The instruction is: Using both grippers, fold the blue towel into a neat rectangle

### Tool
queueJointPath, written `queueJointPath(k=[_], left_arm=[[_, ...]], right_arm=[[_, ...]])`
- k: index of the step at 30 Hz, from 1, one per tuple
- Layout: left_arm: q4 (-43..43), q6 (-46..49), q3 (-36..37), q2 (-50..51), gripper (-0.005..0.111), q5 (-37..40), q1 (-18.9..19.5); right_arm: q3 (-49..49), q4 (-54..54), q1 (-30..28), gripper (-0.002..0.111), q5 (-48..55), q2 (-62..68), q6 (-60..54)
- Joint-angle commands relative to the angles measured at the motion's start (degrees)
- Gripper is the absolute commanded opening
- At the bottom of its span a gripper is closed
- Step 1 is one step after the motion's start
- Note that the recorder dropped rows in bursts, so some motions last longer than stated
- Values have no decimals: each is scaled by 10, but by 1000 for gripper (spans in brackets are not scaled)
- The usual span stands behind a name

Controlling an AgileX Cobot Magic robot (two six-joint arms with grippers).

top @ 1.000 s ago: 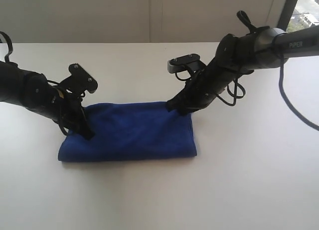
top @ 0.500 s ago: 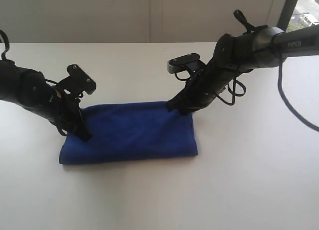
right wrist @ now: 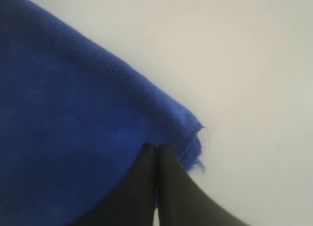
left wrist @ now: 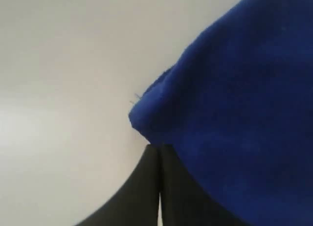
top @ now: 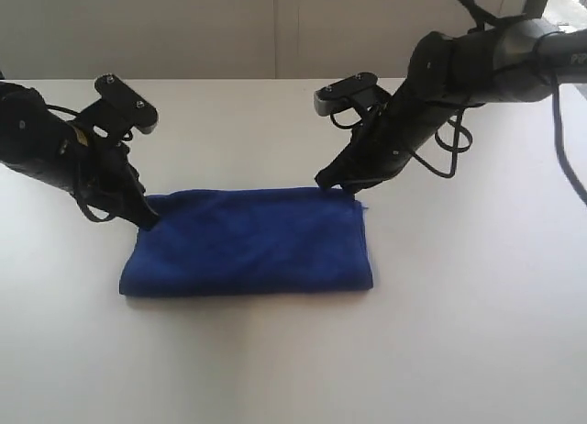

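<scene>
The blue towel [top: 248, 245] lies folded into a flat rectangle on the white table, long side across the exterior view. My left gripper [top: 147, 222] points down at its far left corner, jaws pressed together. In the left wrist view the shut tips [left wrist: 159, 146] hover above the towel's corner [left wrist: 234, 99], and no cloth shows between them. My right gripper [top: 337, 187] stands at the far right corner, also shut. In the right wrist view its tips [right wrist: 156, 146] hover above the towel [right wrist: 63, 113] beside a frayed thread tail [right wrist: 199, 163].
The white table [top: 293, 360] stretches all round the towel. A pale wall runs behind its far edge [top: 275, 77]. Black cables [top: 449, 149] hang from the right arm above the table.
Both arms have risen and drawn back toward the far side. The left tips slid from over the cloth out to the far left corner. The towel has shifted slightly right.
</scene>
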Motion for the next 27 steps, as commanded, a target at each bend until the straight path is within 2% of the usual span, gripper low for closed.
queueJointPath(k=[1,4,10,19,27], left_arm=[[-55,-5,12,-6,0,81,-2],[-84,27,17,-5,0,109,-23],[-134,84,17,22,0,138,-79],[-92,82,17,61,0,171,-79],[-39,46,17,61,0,219,-79]], right_arm=[[3,22,-2,0,73,-16,-10],[31,48,20,0,89,-16,-50],[86,46,56,0,79,-16,-48],[153,-44,56,0,35,-16,-10],[169,-54,56,0,20,-15,2]])
